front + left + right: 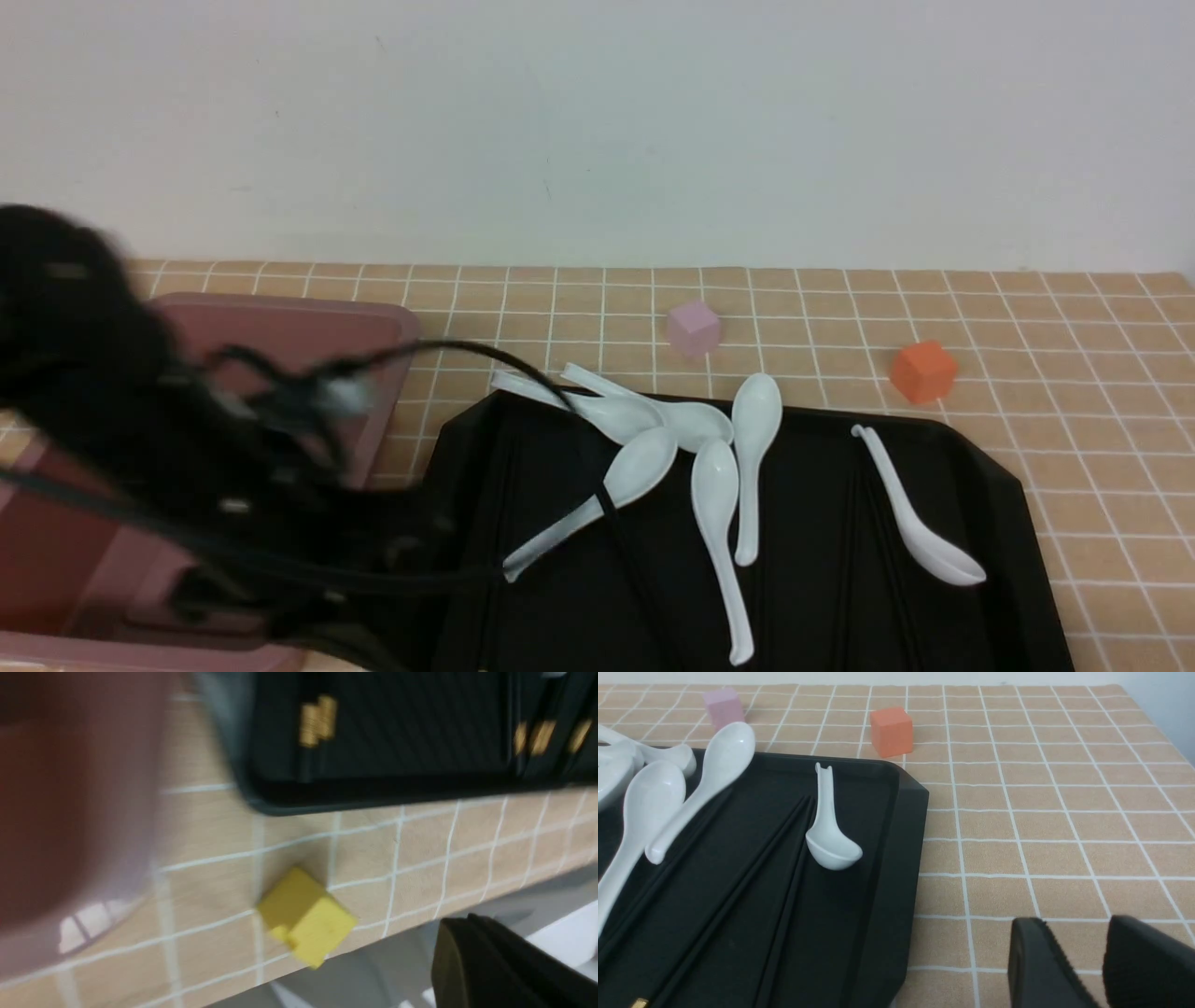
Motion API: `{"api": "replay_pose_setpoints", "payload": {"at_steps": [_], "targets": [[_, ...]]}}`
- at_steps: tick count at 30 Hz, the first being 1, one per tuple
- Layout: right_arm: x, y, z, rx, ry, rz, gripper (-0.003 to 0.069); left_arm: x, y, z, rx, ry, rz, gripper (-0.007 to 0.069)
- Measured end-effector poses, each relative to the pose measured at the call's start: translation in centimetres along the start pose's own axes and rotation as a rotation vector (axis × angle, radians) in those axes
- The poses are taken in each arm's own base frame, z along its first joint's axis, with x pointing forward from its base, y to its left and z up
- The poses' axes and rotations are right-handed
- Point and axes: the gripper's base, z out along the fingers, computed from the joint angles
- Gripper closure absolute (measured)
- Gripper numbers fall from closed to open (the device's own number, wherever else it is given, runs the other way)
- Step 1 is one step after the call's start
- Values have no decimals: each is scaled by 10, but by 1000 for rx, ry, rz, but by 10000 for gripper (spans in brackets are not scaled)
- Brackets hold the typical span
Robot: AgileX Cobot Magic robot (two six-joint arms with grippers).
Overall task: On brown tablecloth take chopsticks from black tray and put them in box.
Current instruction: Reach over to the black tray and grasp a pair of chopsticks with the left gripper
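The black tray [971, 495] lies on the brown tablecloth [1074, 392], with the pink box [308, 327] at its left. Thin black chopsticks [752, 891] lie lengthwise in the tray, and my left arm's cable passes over a white spoon [605, 497]. Gold bands on the chopsticks [317, 721] show in the left wrist view. My left arm [121, 401] is a dark blur over the box and the tray's left end. The left gripper [457, 918] is shut with nothing in it, past the table's near edge. My right gripper [1078, 933] stands open over bare cloth to the right of the tray [887, 858].
Several white soup spoons [719, 495] lie across the tray, one apart at its right [920, 527]. A pink cube [693, 329] and an orange cube [922, 371] stand behind the tray. A yellow cube [306, 914] sits by the table's near edge, next to the blurred box [70, 812].
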Motion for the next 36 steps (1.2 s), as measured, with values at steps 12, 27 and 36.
{"api": "replay_pose_setpoints", "payload": {"at_steps": [12,27,36], "targets": [[0,0,0,0,0,0,419,-20,-28,41,-144,-103,8,636],[0,0,0,0,0,0,419,-46,-5,78,-301,-168,-59,302],[0,0,0,0,0,0,419,-52,-5,88,-303,-177,-56,288]]}}
